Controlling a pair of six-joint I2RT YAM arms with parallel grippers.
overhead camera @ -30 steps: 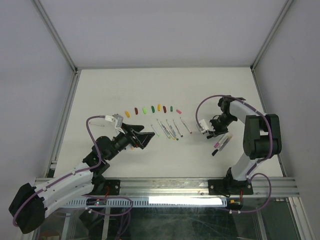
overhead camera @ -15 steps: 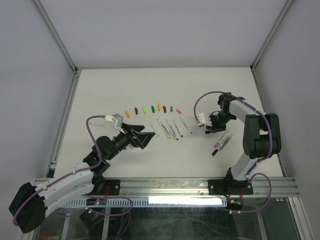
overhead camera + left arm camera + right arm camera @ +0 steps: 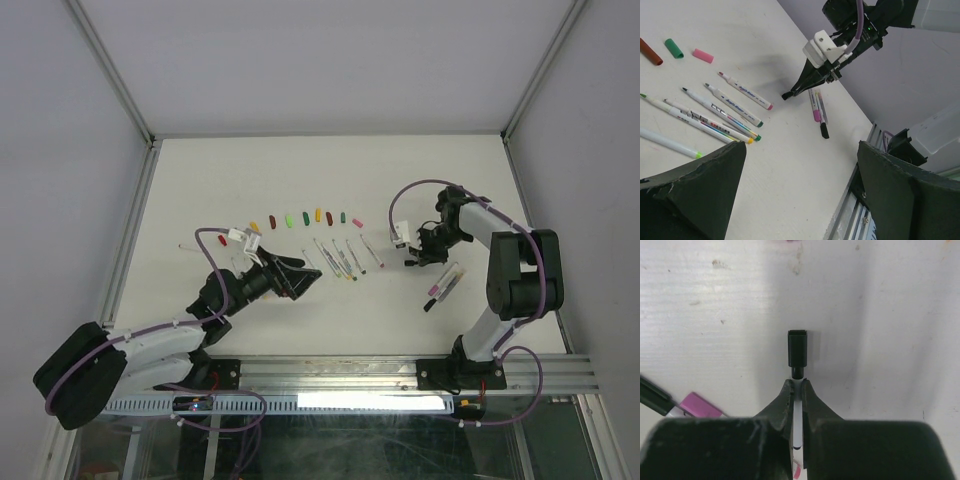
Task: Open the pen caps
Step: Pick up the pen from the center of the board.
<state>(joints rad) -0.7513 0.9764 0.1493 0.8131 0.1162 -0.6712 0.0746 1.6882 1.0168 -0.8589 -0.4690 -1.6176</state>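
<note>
Several loose pen caps (image 3: 303,216) lie in a row at mid-table: yellow, maroon, green, orange and pink. The maroon (image 3: 650,51), green (image 3: 674,48) and pink (image 3: 703,55) ones show in the left wrist view. My right gripper (image 3: 413,254) is shut on a white pen barrel (image 3: 798,405). Its black cap (image 3: 797,347) is still on and sticks out past the fingertips, just above the table. My right gripper also shows in its own view (image 3: 798,385). My left gripper (image 3: 305,283) is open and empty, well above the table near the uncapped pens, and shows in its own view (image 3: 801,150).
Several uncapped pens (image 3: 345,258) lie side by side below the caps, also in the left wrist view (image 3: 715,112). Capped pens with pink and black caps (image 3: 440,285) lie near the right arm. The metal rail (image 3: 330,372) runs along the front edge.
My right gripper has moved slightly left with the black-capped pen, still near the capped pens. My left arm has reached a little further right toward the uncapped pens, jaws still open.
</note>
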